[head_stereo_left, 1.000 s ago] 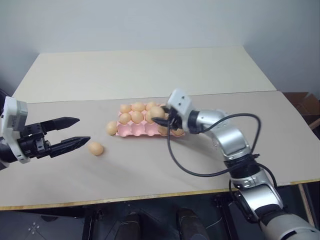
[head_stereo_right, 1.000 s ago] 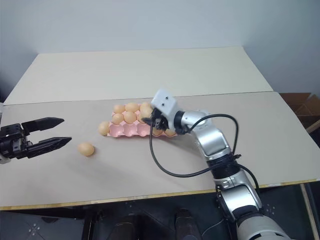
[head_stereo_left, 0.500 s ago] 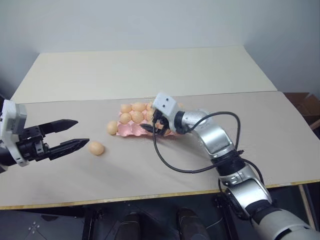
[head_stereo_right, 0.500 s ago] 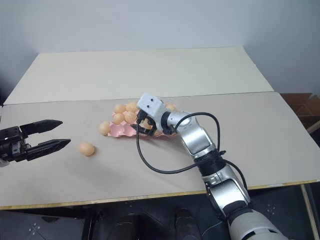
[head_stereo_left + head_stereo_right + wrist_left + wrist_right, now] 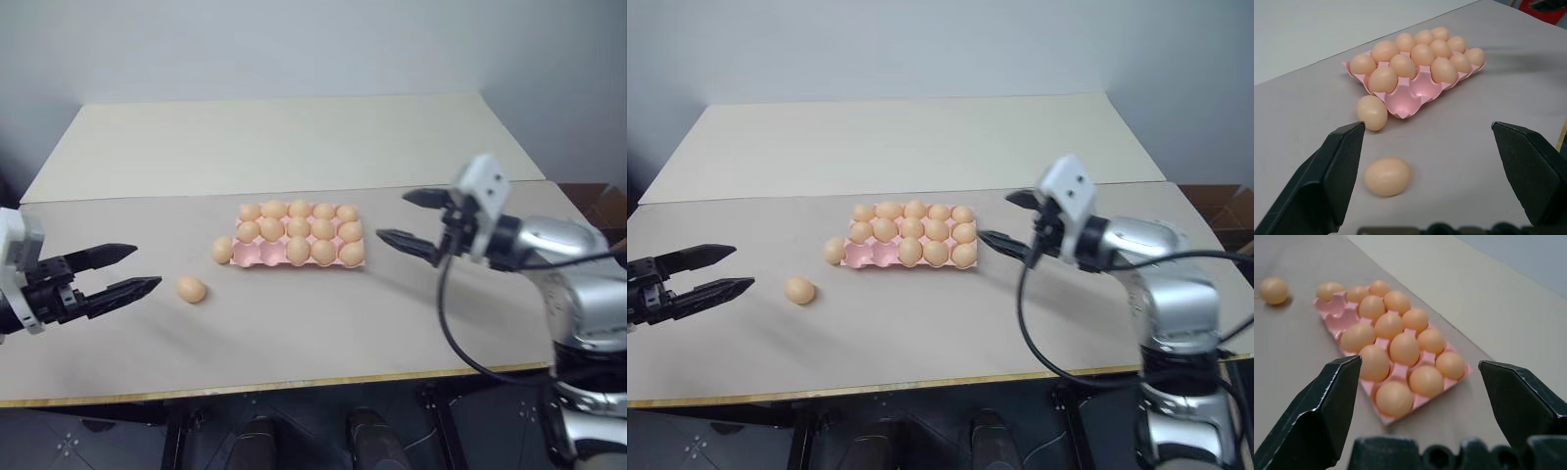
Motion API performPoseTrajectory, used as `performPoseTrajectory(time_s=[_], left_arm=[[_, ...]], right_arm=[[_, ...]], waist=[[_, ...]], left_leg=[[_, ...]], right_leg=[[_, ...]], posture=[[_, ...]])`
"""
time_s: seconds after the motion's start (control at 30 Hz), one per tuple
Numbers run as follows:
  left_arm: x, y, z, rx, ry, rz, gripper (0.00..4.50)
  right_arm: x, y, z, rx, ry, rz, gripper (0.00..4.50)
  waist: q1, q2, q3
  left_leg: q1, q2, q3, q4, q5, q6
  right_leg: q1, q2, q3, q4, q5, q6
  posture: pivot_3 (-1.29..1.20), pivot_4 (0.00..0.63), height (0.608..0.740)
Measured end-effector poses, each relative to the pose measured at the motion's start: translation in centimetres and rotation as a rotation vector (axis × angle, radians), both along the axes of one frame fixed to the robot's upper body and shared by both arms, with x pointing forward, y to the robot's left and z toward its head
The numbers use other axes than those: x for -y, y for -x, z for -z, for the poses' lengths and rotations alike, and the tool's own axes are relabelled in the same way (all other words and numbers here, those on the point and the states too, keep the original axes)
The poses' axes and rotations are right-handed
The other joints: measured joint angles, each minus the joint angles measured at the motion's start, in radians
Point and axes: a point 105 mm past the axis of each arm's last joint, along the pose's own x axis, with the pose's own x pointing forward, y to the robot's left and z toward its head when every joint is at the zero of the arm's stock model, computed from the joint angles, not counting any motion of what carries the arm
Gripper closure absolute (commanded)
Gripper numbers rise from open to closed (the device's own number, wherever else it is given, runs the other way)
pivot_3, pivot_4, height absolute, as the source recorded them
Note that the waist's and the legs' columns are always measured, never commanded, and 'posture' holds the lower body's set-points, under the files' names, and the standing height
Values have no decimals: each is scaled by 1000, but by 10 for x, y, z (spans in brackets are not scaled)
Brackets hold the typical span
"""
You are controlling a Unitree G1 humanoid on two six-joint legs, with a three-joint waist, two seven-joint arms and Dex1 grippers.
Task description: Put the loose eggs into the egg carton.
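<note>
Still two loose eggs (image 5: 191, 289) beside the egg carton (image 5: 257, 256).

This looks like a bare robot test room or lab rather than a home or kitchen. Two plain rectangular tables (image 5: 294, 137) are pushed together edge to edge against a blank, pale grey wall (image 5: 294, 44), with no cloth, dishes or kitchen fittings on them. A brown cardboard box (image 5: 593, 201) sits on the floor off the right end, the sort of thing left lying in a workspace.
</note>
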Motion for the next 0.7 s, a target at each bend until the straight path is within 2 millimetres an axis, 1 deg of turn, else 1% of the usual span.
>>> performPoseTrajectory(time_s=[0.07, 0.17, 0.33, 0.4, 0.53, 0.6, 0.7], left_arm=[[2, -1, 3, 8, 10, -10, 0], [8, -5, 5, 29, 2, -48, 0], [26, -21, 16, -7, -197, -227, 0], [32, -26, 22, -19, -234, -304, 0], [47, -28, 39, -67, -224, -324, 0], [47, -28, 44, -87, -233, -335, 0], [38, -34, 49, -116, -257, -406, 0]], right_arm=[[7, 6, 6, -27, 5, -12, 47], [8, 8, 4, -19, 2, -23, 47], [13, 4, 3, -17, -4, 14, 47], [14, 3, 2, -15, -1, 24, 47], [16, 2, 1, -14, 1, 40, 47], [17, 2, 0, -16, 0, 45, 47], [17, 3, 0, -23, -6, 46, 47]], waist=[[-5, 0, 0], [-6, 0, 0], [6, -1, 0], [12, -1, 0], [17, -1, 0], [18, -1, 0], [19, -1, 0]], left_leg=[[1, 0, 1, 0, 0, 0], [2, 0, 1, 0, 0, 0], [0, -1, 0, 0, 0, 0], [-1, -1, 1, 0, 0, 0], [-1, -1, 1, 0, 0, 0], [-1, -1, 1, 0, 0, 0], [-1, -1, 1, 0, 0, 0]], right_leg=[[1, 0, 1, 0, 0, 0], [1, 0, 1, 1, 0, 0], [0, -1, 1, 0, 0, 0], [-1, -1, 1, 0, 0, 0], [-1, -1, 1, 0, 0, 0], [-1, -1, 1, 0, 0, 0], [0, -1, 1, 0, 0, 0]], posture=[[0, 150, 740], [0, 150, 740], [0, 150, 740], [0, 150, 740], [0, 150, 740], [0, 150, 740], [0, 150, 740]])
